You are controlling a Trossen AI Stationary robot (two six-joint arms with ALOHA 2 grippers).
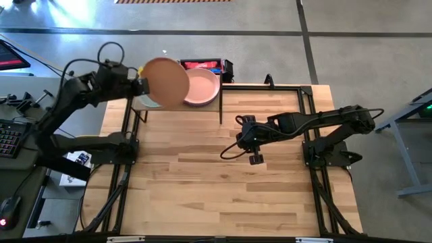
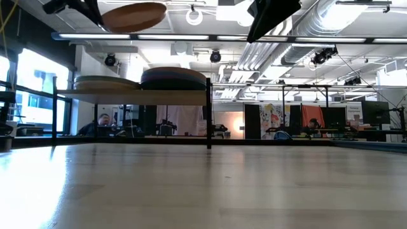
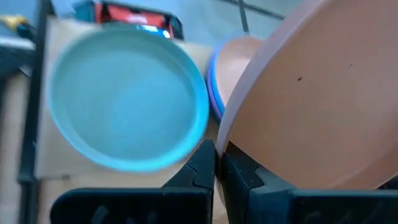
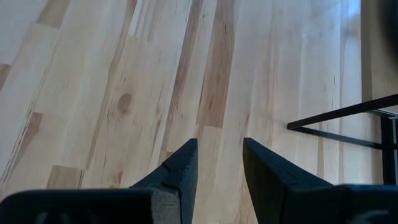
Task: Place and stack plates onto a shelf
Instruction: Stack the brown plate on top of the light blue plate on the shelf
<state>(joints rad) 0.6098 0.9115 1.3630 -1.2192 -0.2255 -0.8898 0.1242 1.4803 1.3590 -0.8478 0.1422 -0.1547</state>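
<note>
My left gripper (image 1: pixel 140 86) is high over the shelf's (image 1: pixel 181 111) left half, shut on a terracotta brown plate (image 1: pixel 165 82). That plate shows near the top of the low view (image 2: pixel 133 16) and fills the right of the left wrist view (image 3: pixel 323 106). Below it, a pale grey-green plate (image 3: pixel 127 99) tops the left stack (image 2: pixel 105 83) on the shelf. A salmon pink plate (image 1: pixel 202 88) tops the right stack (image 2: pixel 175 77), with a blue rim (image 3: pixel 213 93) under it. My right gripper (image 1: pixel 255 156) hangs open over bare tabletop (image 4: pixel 217 155), right of centre. My left gripper pinches the terracotta plate's rim (image 3: pixel 231 142) between its two fingers (image 3: pixel 199 168), at the edge toward the table's left. The fingers come slanting down from the left. The plate is lifted clear above the shelf, close to level, reaching out to the right of the fingers.
A red and black box (image 1: pixel 209 65) sits behind the shelf. The shelf's black frame legs (image 2: pixel 208 114) stand on the table's far part. Bare wooden tabletop (image 1: pixel 223 189) stretches across the middle and near side. People sit at desks in the room beyond (image 2: pixel 102 121).
</note>
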